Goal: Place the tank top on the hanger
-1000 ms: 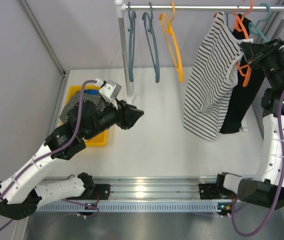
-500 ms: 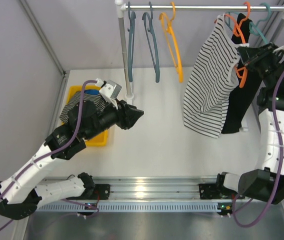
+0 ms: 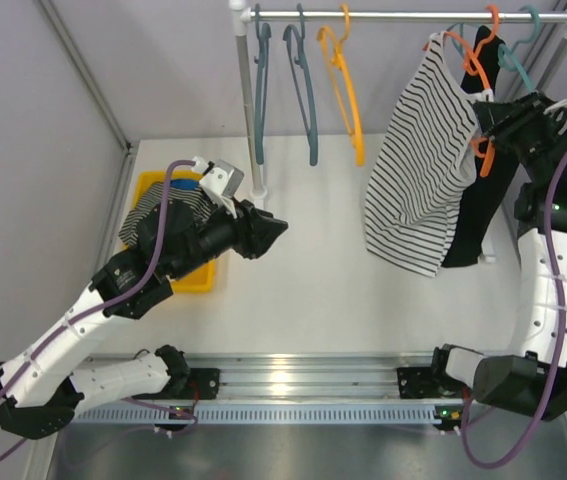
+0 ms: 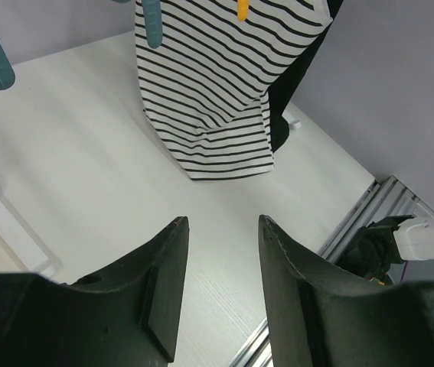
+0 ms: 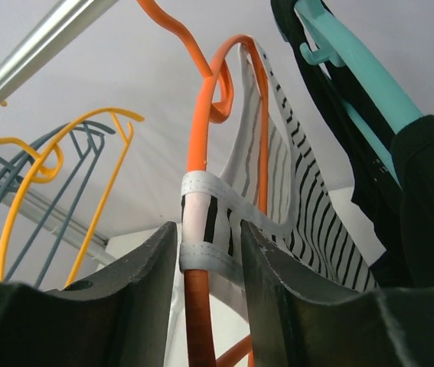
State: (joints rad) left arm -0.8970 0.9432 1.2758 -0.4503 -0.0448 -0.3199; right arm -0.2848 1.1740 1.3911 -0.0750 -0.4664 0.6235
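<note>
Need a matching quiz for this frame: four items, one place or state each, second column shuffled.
1. tank top
2. yellow-amber hanger
3. left gripper
4. darker striped garment

a. open, holding nothing
b. in the yellow bin
c. strap looped over the red-orange hanger
d. bare on the rail

Pairs: 1-c, 2-d, 3-a, 4-b

The left arm (image 3: 48,350) and the right arm (image 3: 543,290) alike have white shells between black joints. A purple cable (image 3: 161,210) runs along each. The fingers (image 4: 163,283) are matte black wedges (inner faces smooth, edges faintly ridged).
</note>
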